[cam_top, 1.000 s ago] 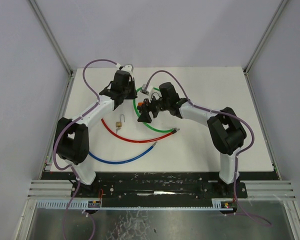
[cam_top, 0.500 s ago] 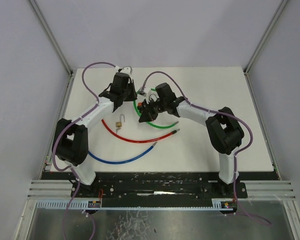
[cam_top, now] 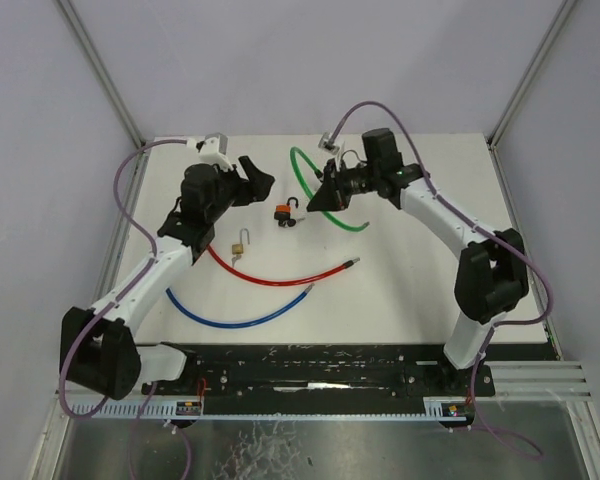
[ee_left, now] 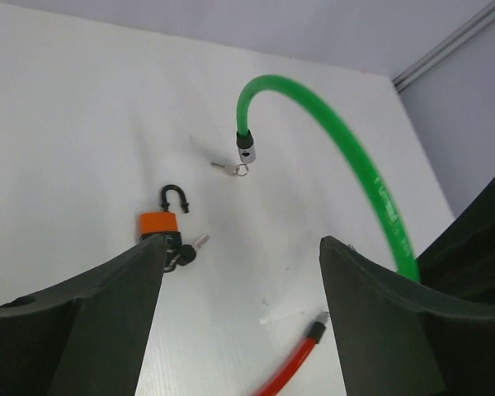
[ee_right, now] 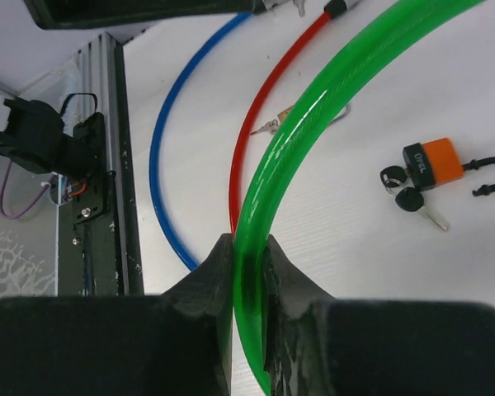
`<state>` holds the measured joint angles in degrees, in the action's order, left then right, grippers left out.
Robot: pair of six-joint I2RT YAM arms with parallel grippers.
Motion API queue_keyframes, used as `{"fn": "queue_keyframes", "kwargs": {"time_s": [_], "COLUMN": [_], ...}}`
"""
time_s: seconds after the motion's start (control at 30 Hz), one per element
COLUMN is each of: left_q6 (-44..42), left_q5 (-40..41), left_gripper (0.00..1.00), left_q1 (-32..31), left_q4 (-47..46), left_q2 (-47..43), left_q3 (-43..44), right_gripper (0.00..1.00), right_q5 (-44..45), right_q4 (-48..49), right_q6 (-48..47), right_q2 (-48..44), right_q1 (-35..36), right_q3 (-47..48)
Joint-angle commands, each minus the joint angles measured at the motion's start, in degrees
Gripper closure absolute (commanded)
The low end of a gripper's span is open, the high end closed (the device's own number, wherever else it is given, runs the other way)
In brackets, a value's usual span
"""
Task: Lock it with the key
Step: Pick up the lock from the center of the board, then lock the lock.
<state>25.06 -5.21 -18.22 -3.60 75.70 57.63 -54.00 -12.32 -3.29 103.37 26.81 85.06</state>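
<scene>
The green cable (ee_right: pixel 268 190) runs off the right wrist view's top and bottom edges; the brass padlock (cam_top: pixel 239 246) is too small to tell whether it is locked.

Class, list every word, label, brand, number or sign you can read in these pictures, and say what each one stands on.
Orange padlock: a small white marking on its black band, seen in the right wrist view, too small and blurred to read.
Nothing else in any view carries text that can be read.
</scene>
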Motion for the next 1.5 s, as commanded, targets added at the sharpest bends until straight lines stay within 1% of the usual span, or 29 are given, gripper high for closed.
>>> {"fn": "queue_keyframes", "kwargs": {"time_s": [0.0, 0.1, 0.17, 0.23, 0.33, 0.4, 0.43, 0.5, 0.57, 0.63, 0.77, 0.83, 0.93, 0.97, 1.03, 1.07, 1.17, 1.2, 1.3, 1.37, 1.43, 1.47], "left_q6": [2.11, 1.32, -1.1, -4.22, -9.51, -11.25, -10.59, -7.79, -4.22, -1.04, 4.05, 5.96, 8.12, 8.61, 9.54, 10.08, 10.72, 11.15, 13.36, 14.81, 15.34, 15.38], "left_q5": [-4.51, -9.87, -14.36, -17.75, -20.34, -23.76, -25.27, -27.66, -29.52, -30.17, -30.59, -31.47, -33.33, -33.55, -34.08, -34.25, -34.48, -34.73, -35.98, -36.93, -37.92, -38.3], "left_gripper": [0.24, 0.22, 0.22, 0.21, 0.12, 0.08, 0.07, 0.05, 0.0, 0.0, 0.0, 0.0, 0.0, 0.02, 0.09, 0.16, 0.31, 0.35, 0.41, 0.48, 0.58, 0.67], "left_q1": [0.55, 0.62, 0.65, 0.59, 0.64, 0.6, 0.56, 0.62, 0.64, 0.6, 0.55, 0.49, 0.08, 0.01, 0.02, -0.01, 0.0, 0.03, 0.02, 0.02, -0.06, -0.06], "left_q4": [-13.15, -22.38, -31.97, -43.76, -60.62, -67.32, -68.69, -68.75, -69.29, -72.23, -77.64, -79.24, -79.64, -79.7, -79.77, -79.38, -76.51, -76.06, -78.15, -80.04, -81.2, -81.66], "left_q2": [-6.68, -9.71, -10.61, -10.6, -8.06, -4.62, -2.86, 0.97, 5.4, 9.95, 16.33, 19.51, 23.57, 24.83, 27.09, 28.14, 31.06, 31.95, 34.39, 35.68, 36.08, 36.08], "left_q3": [-6.82, -12.61, -17.3, -22.74, -27.11, -26.52, -24.91, -20.52, -16.35, -13.39, -9.25, -6.69, -1.71, -0.45, 2.12, 3.3, 6.66, 7.52, 9.08, 9.95, 10.54, 10.76], "right_gripper": [1.0, 1.0, 1.0, 1.0, 1.0, 1.0, 1.0, 1.0, 1.0, 1.0, 1.0, 1.0, 1.0, 1.0, 1.0, 1.0, 1.0, 1.0, 1.0, 1.0, 1.0, 1.0], "right_q5": [-9.7, -14.66, -17.41, -18.99, -21.3, -22.5, -23.2, -24.82, -26.36, -27.56, -29.98, -31.01, -31.77, -31.92, -32.17, -32.26, -32.68, -32.8, -33.2, -33.33, -33.31, -33.13], "right_q4": [-5.23, -11.39, -14.82, -17.3, -18.05, -17.87, -17.31, -13.28, -8.93, -5.31, 3.95, 8.41, 11.96, 12.5, 13.25, 13.69, 14.29, 14.38, 15.09, 15.4, 16.03, 16.96], "right_q6": [-7.21, -10.36, -11.52, -12.1, -10.4, -8.63, -7.11, -3.33, 0.83, 4.42, 13.01, 17.07, 20.62, 21.17, 21.78, 22.29, 22.95, 23.11, 23.78, 24.06, 24.51, 25.34], "right_q2": [-7.71, -10.41, -11.42, -12.74, -15.26, -16.76, -17.51, -19.13, -20.61, -21.61, -22.07, -22.16, -22.25, -22.32, -22.34, -22.34, -22.25, -22.21, -22.17, -22.12, -22.07, -21.99], "right_q1": [-3.26, -6.05, -7.2, -7.3, -7.3, -7.31, -7.36, -7.3, -7.31, -7.3, -7.3, -7.3, -7.32, -7.32, -7.34, -7.3, -7.31, -7.3, -7.3, -7.3, -7.34, -7.37], "right_q3": [5.13, 8.59, 9.9, 11.01, 10.88, 10.65, 10.17, 7.97, 5.8, 3.92, 0.53, -0.85, -2.14, -2.43, -2.73, -2.75, -2.83, -2.86, -2.94, -2.97, -3.19, -3.47]}}
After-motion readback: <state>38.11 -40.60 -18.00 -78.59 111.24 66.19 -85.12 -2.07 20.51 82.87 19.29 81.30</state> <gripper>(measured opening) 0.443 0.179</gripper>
